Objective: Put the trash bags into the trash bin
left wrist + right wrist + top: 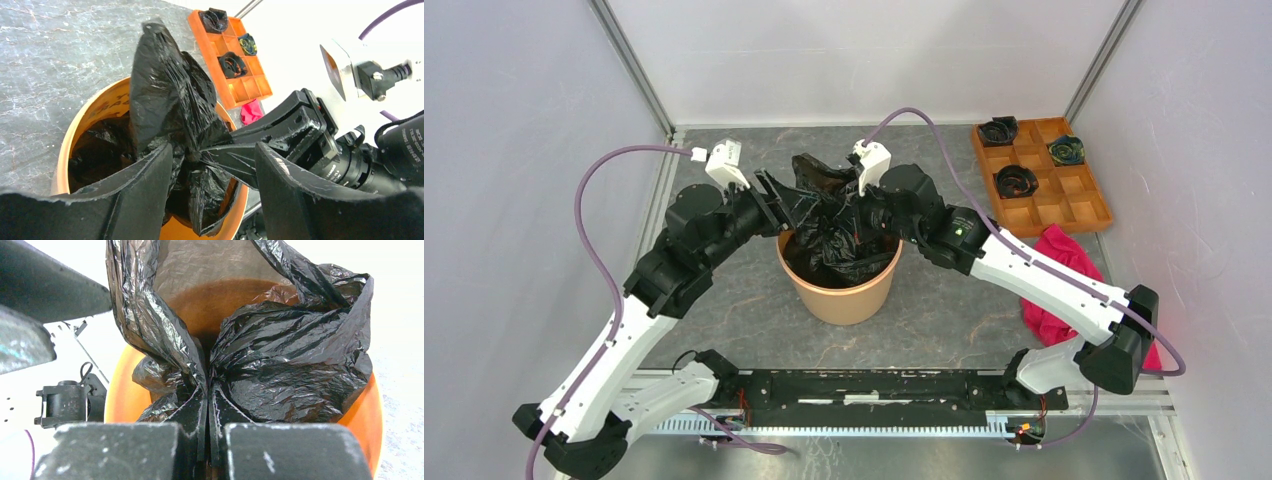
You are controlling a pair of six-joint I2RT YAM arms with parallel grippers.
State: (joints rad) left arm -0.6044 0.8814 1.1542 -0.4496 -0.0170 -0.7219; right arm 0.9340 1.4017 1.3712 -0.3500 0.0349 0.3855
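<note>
Left tool [214, 150] stands with jaws well apart, gripping nothing. Its matte black fingers [145, 185] fill the bottom of its wrist view, with a fold of the bag [165, 90] between them but unpinched. Right tool [207, 405] is closed tight on that film: its jaws meet at lower centre of its own view, with a thin pleat clamped in the seam and creases fanning from the pinch.

The bag is thin, glossy black film, heavily crinkled and bright along every ridge. Most of it sits bunched inside the bin [839, 295] at the centre of the overhead frame, but a tall peak rises above the rim. The bin is a round orange bucket, smooth-walled, slightly tapered and plain-rimmed, upright on the grey, stone-patterned table [944, 320].

I judge the step in hand to be stuffing: the bag is partly in, not yet down. The next move calls for closing the left jaws on the loose film. Film this light will likely spring back, so the free tool may have to hold it down while the other lets go.

Farther off, at right, lies a pink-red cloth [1064, 255]. Beyond it, upper right, a flat orange tray [1092, 210] of square cells holds three small coiled dark rolls [1016, 180].
</note>
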